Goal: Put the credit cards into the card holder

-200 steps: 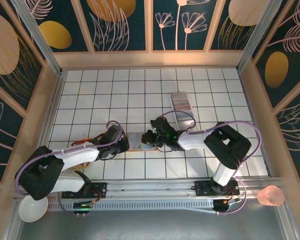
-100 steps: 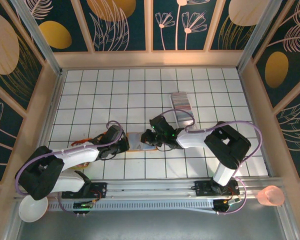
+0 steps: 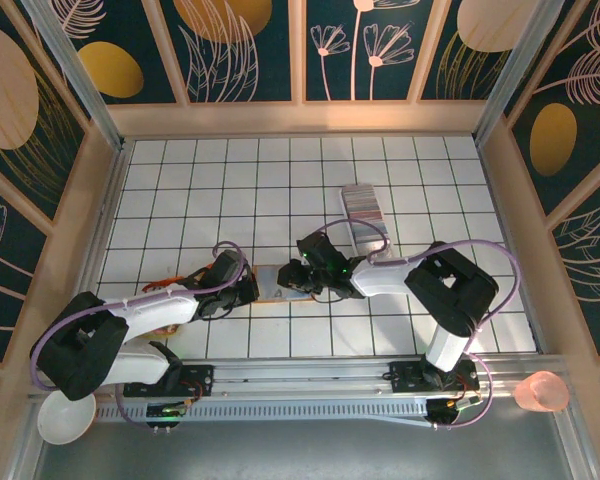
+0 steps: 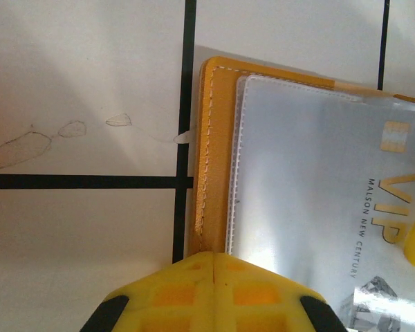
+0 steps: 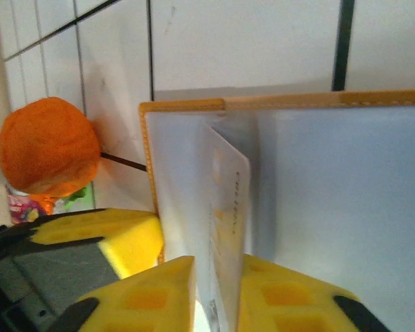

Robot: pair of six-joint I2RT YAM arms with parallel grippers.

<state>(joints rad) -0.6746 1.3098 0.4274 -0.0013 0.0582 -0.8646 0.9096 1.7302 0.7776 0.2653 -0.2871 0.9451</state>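
1. Little has moved over the last second in the top view: the right pincer (image 3: 298,278) has crept slightly toward the left pincer (image 3: 248,290). Between them, on the white tiled surface (image 3: 180,200), lies the small tan-brown leather card holder (image 3: 277,284), opened flat. Further back, a long row of grey and pinkish credit cards (image 3: 360,203) stands on edge.
2. Left wrist view: the yellow-padded left pincer (image 4: 214,277) is closed tight on the stitched tan edge of the card holder (image 4: 218,138), pinning it down. A frosted clear sleeve (image 4: 297,173) covers the inside. A silver credit card (image 4: 384,207) with gold "VIP" lettering lies there; whether it is inside the pocket, I cannot tell.
3. Right wrist view: the right pincer (image 5: 218,290) is opening around the silver credit card (image 5: 228,200), seen nearly edge-on over the pale inside of the card holder (image 5: 332,207).
4. The step in hand looks like feeding this card into the sleeve. The next move likely calls for a flat, straight push along the pocket while the left pincer steadies the card holder.
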